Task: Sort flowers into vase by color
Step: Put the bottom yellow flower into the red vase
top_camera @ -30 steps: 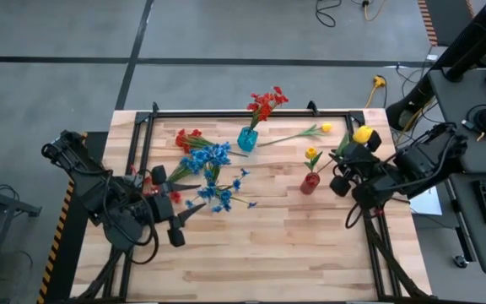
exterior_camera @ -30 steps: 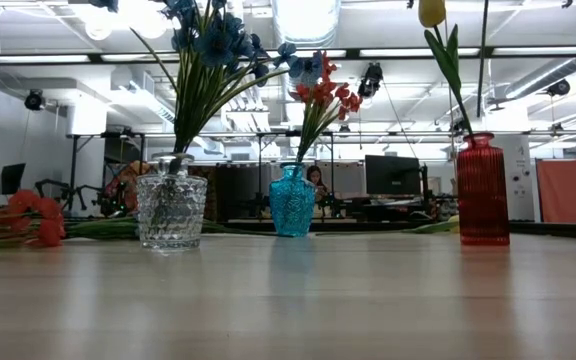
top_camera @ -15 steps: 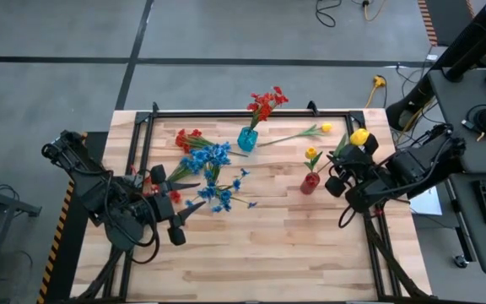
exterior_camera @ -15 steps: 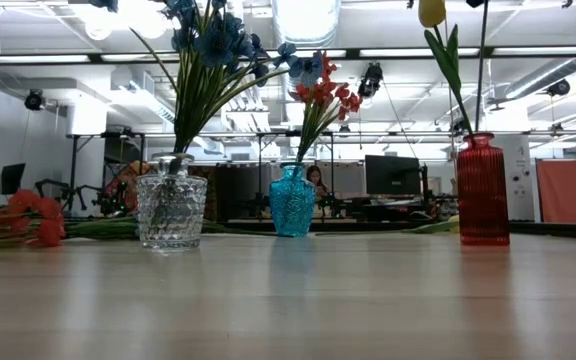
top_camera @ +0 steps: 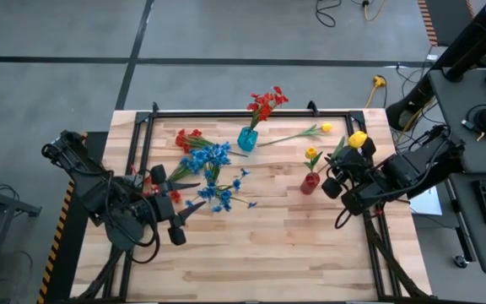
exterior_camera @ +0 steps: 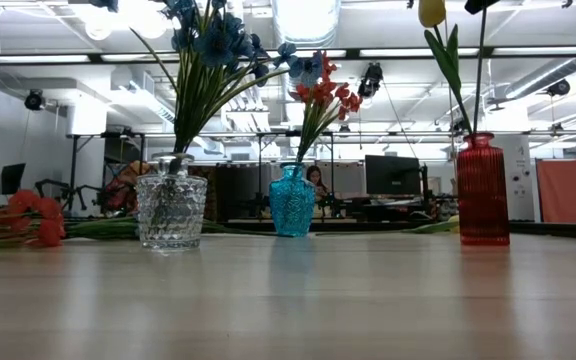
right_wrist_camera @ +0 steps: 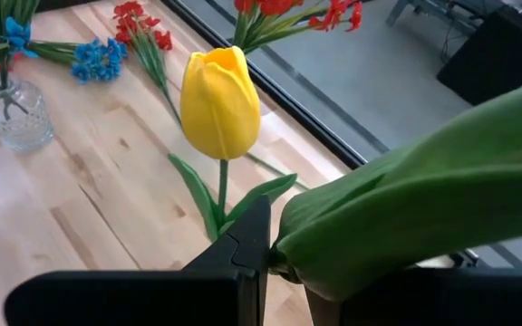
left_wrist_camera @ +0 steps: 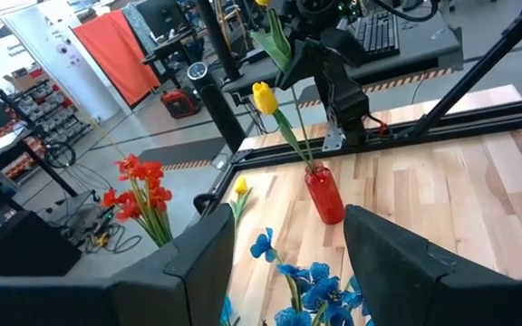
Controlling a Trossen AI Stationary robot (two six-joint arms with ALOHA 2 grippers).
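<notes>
Yellow-headed tulip (top_camera: 359, 138) first: gripping it with right tool (top_camera: 337, 181), closed on green stalk and leaf, just beside red vase (top_camera: 310, 183) on its right. Hanging the stalk down at the vase mouth in low view; cannot tell whether the tip is inside.

Risking a miss at the narrow neck, since the stalk end is hidden from above. Risking a knock as well: tall slim vase, likely tipping if tool or stalk is pushing sideways. Crowding the yellow flower (top_camera: 311, 154) already standing in that vase, possibly bending it or dragging it out while threading in. Pinching leaf as much as stalk in right wrist view, so possibly slipping or swinging on release.

Looking at the tulip: plump closed yellow head, thin stalk, broad green leaves, head leaning away from the vase, raised clear of the table (top_camera: 277, 253).

Waiting at the table's left: left tool (top_camera: 172, 205), fingers partly open, holding nothing.

Elsewhere: red flowers (top_camera: 266, 103) standing in blue vase (top_camera: 247, 139), blue flowers (top_camera: 212, 157) in clear vase (exterior_camera: 171, 210), loose yellow stem (top_camera: 310, 131) and loose red stems (top_camera: 187, 137) lying on the table.
</notes>
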